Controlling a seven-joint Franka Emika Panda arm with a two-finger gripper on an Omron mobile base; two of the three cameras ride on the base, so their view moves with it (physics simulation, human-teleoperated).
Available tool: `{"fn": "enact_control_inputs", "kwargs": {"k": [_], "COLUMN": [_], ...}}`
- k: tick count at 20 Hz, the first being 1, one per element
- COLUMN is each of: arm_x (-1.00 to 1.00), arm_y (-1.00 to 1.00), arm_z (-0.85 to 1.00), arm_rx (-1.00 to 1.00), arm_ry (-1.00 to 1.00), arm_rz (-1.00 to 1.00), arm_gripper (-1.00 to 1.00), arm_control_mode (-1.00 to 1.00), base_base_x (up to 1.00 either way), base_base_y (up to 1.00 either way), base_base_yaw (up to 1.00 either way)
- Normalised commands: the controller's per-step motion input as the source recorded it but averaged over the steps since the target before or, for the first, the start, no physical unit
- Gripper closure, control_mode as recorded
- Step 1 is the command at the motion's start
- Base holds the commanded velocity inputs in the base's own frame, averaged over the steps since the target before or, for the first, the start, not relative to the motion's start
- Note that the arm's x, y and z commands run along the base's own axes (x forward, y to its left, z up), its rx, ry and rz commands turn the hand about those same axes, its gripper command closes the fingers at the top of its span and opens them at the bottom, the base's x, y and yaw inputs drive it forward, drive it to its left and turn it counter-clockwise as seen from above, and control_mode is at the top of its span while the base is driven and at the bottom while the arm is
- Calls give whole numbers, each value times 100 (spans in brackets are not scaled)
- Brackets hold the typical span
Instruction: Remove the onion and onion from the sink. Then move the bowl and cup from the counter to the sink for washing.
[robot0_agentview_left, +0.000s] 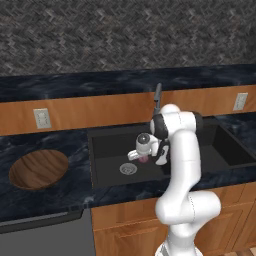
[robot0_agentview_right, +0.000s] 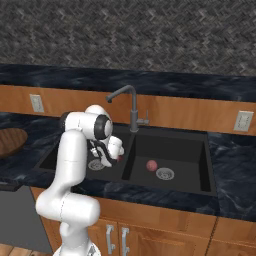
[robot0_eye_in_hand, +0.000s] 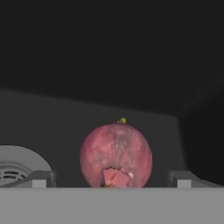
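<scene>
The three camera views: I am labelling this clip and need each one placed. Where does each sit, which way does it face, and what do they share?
Left base view: behind the arm to its left, looking forward and down at the sink and the bowl; the arm rises at lower right.
Right base view: behind to its right, facing both basins and the faucet; the arm rises at lower left.
Hand view: on the hand, looking along the open gripper at an onion beside a drain.
Shared: both base views show the sink and arm.

2 wall outlets (robot0_agentview_left: 42, 118) flank the wooden backsplash (robot0_agentview_left: 100, 111) (below dark patterned tile (robot0_agentview_left: 125, 35)).
</scene>
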Motion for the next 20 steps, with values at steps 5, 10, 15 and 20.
{"fn": "enact_control_inputs", "kwargs": {"k": [5, 10, 15, 20], "arm_x": [19, 20, 17, 13], "arm_y": [-4, -5, -8, -6], "arm_z": [-18, -17, -16, -14], "arm_rx": [0, 0, 0, 0], "arm_ry": [0, 0, 0, 1], "arm_rz": [0, 0, 0, 0], "arm_gripper": [-100, -100, -100, -100], "arm_control_mode": [-100, -100, -100, -100], "base_base_x": [0, 0, 0, 0], "base_base_y": [0, 0, 0, 0], "base_base_yaw": [0, 0, 0, 0]}}
